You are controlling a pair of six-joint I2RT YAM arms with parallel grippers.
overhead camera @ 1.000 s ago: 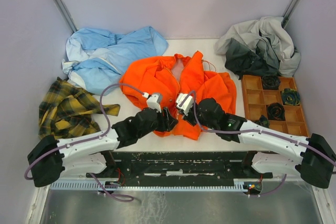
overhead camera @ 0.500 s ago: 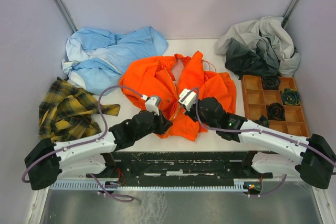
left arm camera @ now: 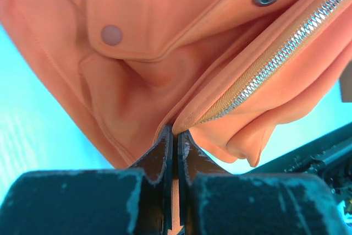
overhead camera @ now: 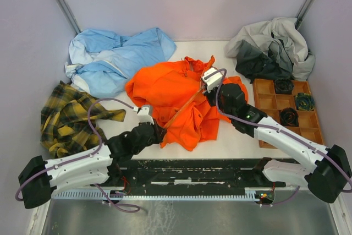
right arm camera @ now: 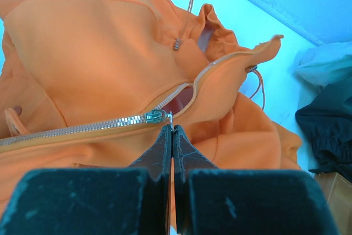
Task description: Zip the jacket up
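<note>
jacket (overhead camera: 165, 86) at middle of desk (overhead camera: 220, 142), hem toward near edge | left pincer (left arm camera: 175, 136) pressed together on hem at foot of zipper (left arm camera: 264, 64) | right pincer (right arm camera: 171, 130) pinching slider pull (right arm camera: 157, 116) | change: right has drawn slider from hem toward far edge, teeth meshed behind | judgement: collar stretch still open

Orange jacket (overhead camera: 170, 89) lies crumpled mid-table, zipper (right arm camera: 82, 127) mostly closed

Top camera looked down from above the near edge over the whole counter (overhead camera: 234, 146). Wrist cameras sat close behind left tool (left arm camera: 175, 136) and right tool (right arm camera: 172, 130); all views shared the jacket (overhead camera: 165, 86).
</note>
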